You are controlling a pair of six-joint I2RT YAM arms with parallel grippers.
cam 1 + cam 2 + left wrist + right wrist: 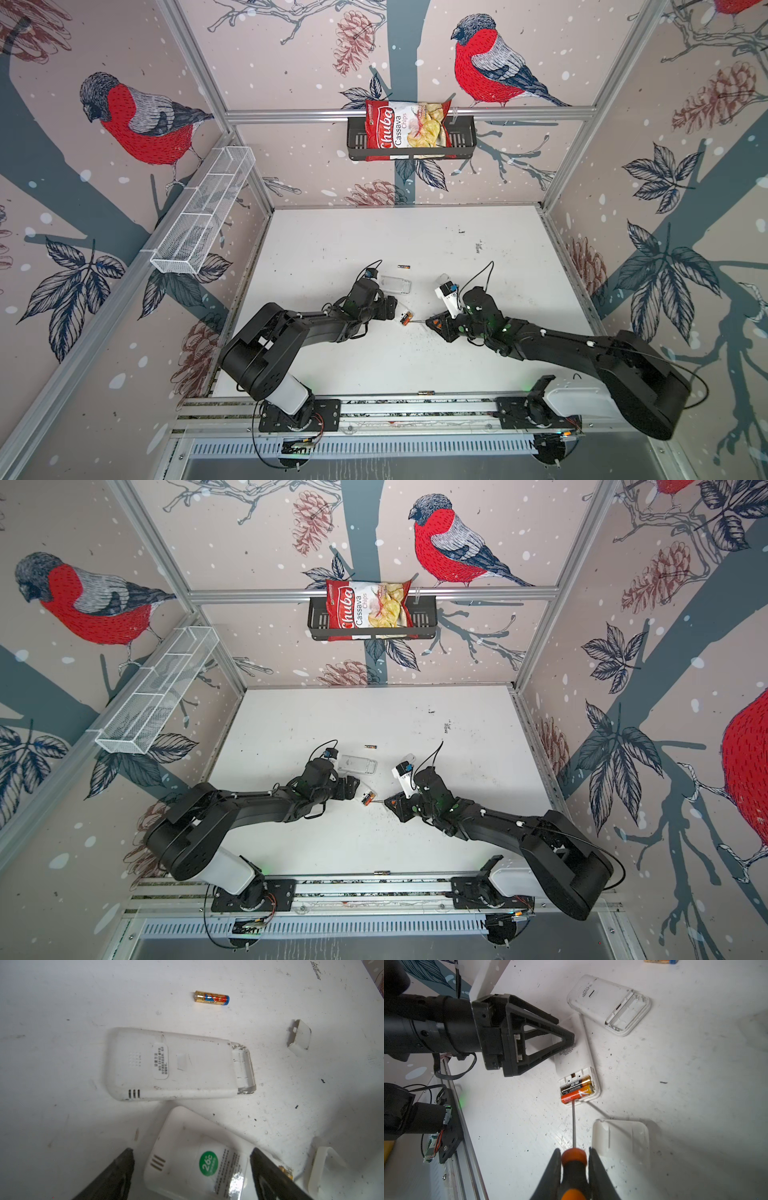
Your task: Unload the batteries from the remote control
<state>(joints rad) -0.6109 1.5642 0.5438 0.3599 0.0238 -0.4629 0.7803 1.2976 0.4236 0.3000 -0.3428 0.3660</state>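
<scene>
Orange-red on one and black with a gold band on the other, the batteries [576,1090] lay side by side in the open bay at the end of the remote control [571,1057], which rested face down on the table [415,232] between the two arms. They looked light, rigid and smooth, likely to roll once freed, and the bay's contacts probably held them snugly. Only their upper curves showed, so levering up one end seemed sounder than pinching. The right gripper [574,1150] was clamped on the orange handle of a screwdriver [573,1122], whose tip met the side of the orange-red battery [577,1095] at the bay's rim. The left gripper [191,1150] stood spread, its jaws either side of the remote's body, with a gap showing at one finger; whether the other touched the casing I could not tell. The casing looked thin and glossy, apt to slide unless steadied. The tabletop was white, hard, scuffed and flecked with dark crumbs. A second remote [176,1064] with an empty bay lay just beside, a loose battery [212,998] beyond it, and a detached cover [620,1140] near the screwdriver. Bird-patterned walls enclosed the space, where a black basket [465,141] held a chips bag [405,124] and a white wire basket [203,212] hung at the left.
</scene>
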